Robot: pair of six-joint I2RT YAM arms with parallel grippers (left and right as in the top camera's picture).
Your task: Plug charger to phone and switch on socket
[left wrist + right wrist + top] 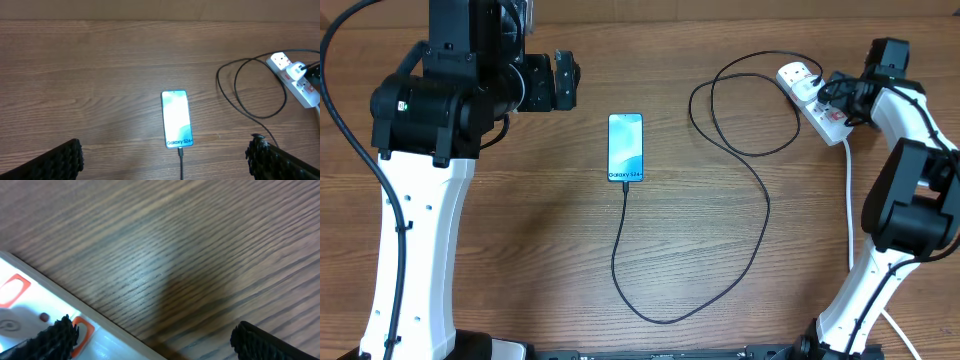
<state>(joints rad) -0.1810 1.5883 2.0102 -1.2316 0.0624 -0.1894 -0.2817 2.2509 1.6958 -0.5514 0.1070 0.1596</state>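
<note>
I see the table [520, 250], brown grained wood. The socket [35, 305] lies under one finger of my right gripper [157, 337] (spread fully, holding nothing). The phone [176, 119] sits lit just ahead, centred between the fingers of my left gripper [165, 155], also wide apart and empty. The charger [760, 200] meets the phone's near end.

The phone [626, 147] is light blue-white, charger [625, 200] black, socket [815, 100] white with red, table [520, 250] brown wood-grain.
</note>
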